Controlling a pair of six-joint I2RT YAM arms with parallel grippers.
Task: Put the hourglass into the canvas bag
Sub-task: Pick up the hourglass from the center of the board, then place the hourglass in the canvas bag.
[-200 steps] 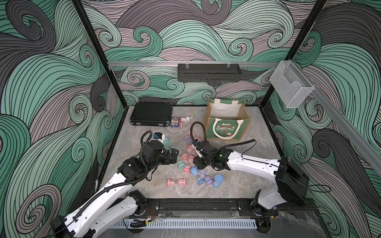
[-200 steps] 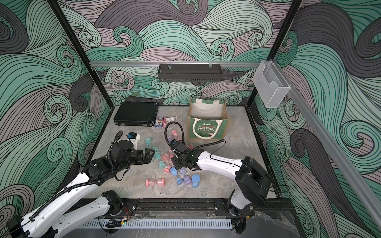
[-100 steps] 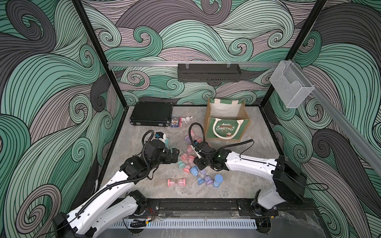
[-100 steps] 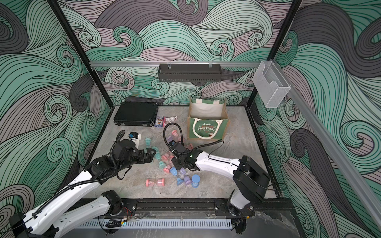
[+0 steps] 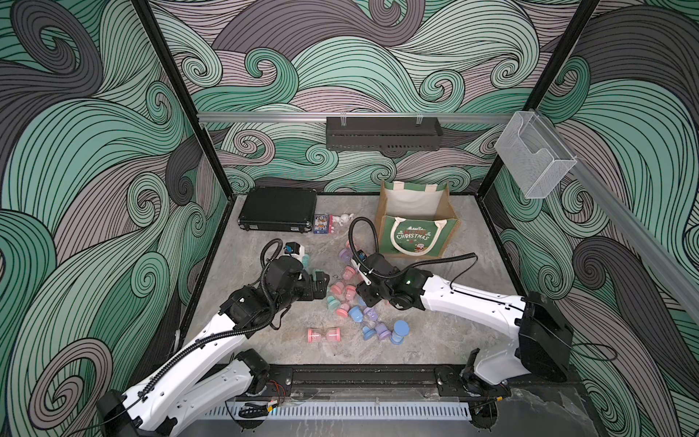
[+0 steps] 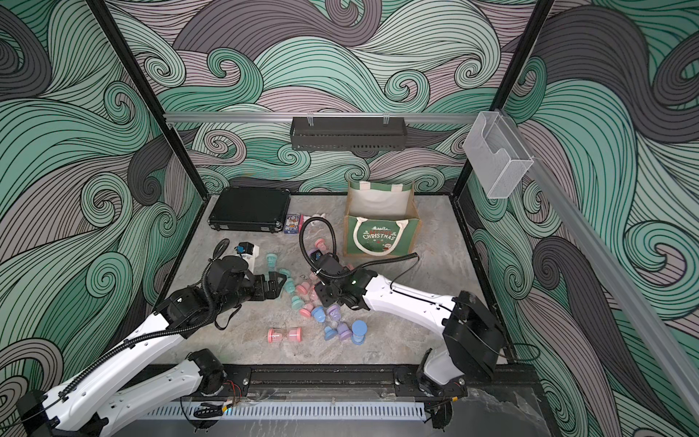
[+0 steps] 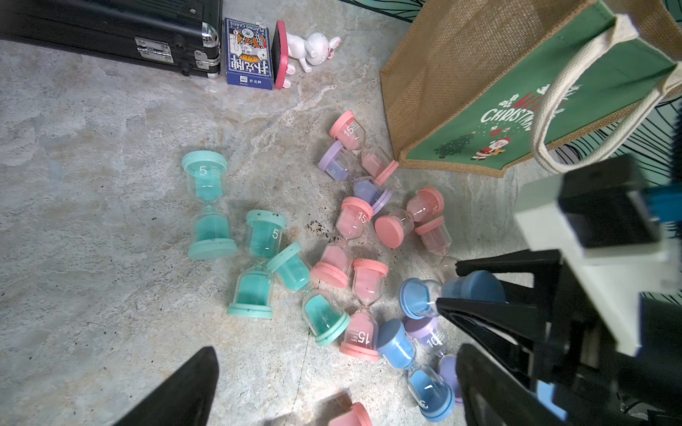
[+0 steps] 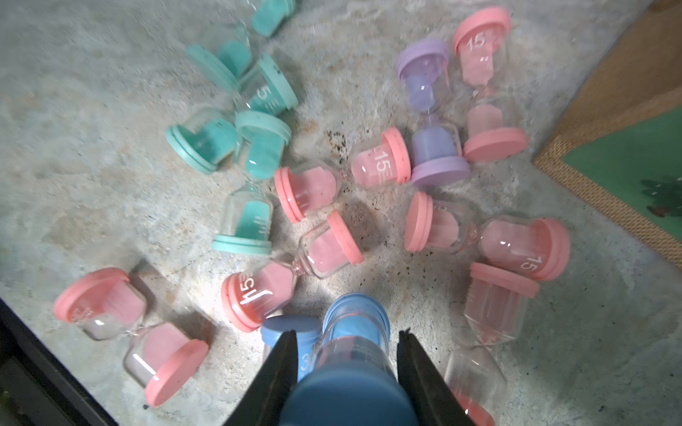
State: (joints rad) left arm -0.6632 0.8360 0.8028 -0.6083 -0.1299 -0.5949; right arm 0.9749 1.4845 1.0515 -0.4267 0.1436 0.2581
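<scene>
Nearest the front edge of the tabletop, a lone pink hourglass lies on its side, with a standing blue hourglass apparently on end off to its right

Mid-table now: the heap of hourglasses, pink, teal, purple and blue, nearly all toppled. The right gripper is down at the heap's near right side, jaws pinched narrow on a blue hourglass. They grip across the glass body with a cap beyond each side, and I'd say those caps act as stops against slipping. Whether it is off the surface, I can't tell

The left gripper hovers at the heap's left side, fingers spread wide and empty, which reads as keeping clear of the pick

Further back, toward the far right corner, the canvas bag stands upright with its mouth open to the top, just what a drop from above needs. Its cream lining shows and no hourglass is visible inside, though the front panel hides the floor

At the far left corner the black hard case lies flat and latched, contents hidden. A box of playing cards and a white rabbit figurine sit just beside it. Up on the right wall, a silver-white wire-mesh basket looks empty
</scene>
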